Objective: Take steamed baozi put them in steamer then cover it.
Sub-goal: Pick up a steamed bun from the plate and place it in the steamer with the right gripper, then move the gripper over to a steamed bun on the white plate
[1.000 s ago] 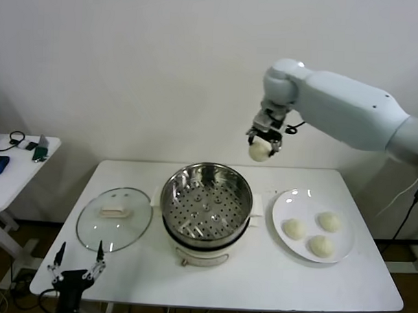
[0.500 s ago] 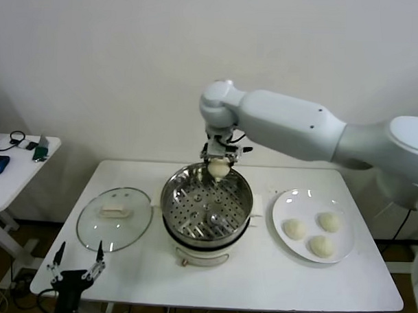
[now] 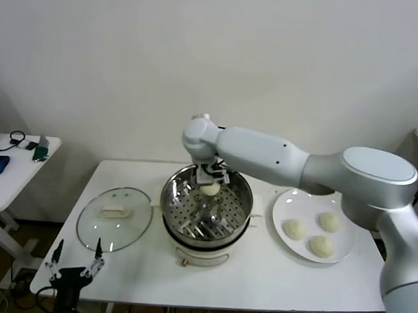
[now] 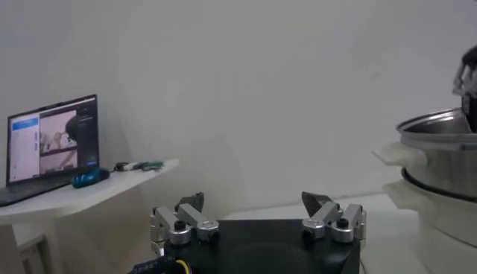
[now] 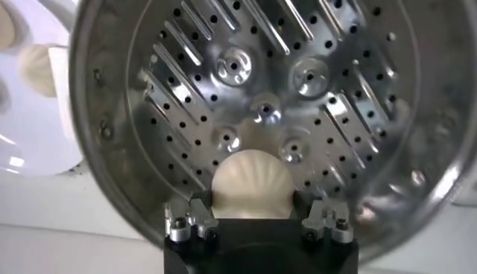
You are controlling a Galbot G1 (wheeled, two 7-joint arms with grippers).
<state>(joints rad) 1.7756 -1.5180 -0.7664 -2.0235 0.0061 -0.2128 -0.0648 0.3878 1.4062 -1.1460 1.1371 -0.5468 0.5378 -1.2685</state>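
The steamer (image 3: 245, 199) stands mid-table, its perforated tray showing in the right wrist view (image 5: 246, 82). My right gripper (image 3: 211, 184) reaches down inside its rim, shut on one cream-white baozi (image 3: 210, 190). In the right wrist view the bun (image 5: 253, 182) sits between the fingers (image 5: 200, 208), just above the tray. Three more baozi (image 3: 294, 229) (image 3: 329, 221) (image 3: 322, 245) lie on the white plate (image 3: 290, 200) to the right. My left gripper (image 3: 75, 265) is parked low at the table's front left corner, open and empty (image 4: 253, 201).
The glass lid (image 3: 115, 218) with its cream handle lies flat left of the steamer. A small side table (image 3: 16, 170) with a mouse and cables stands at far left. The steamer's side (image 4: 440, 149) shows in the left wrist view.
My right arm swung left from high behind the plate and came down into the steamer, carrying the baozi with it. The left arm has not moved.
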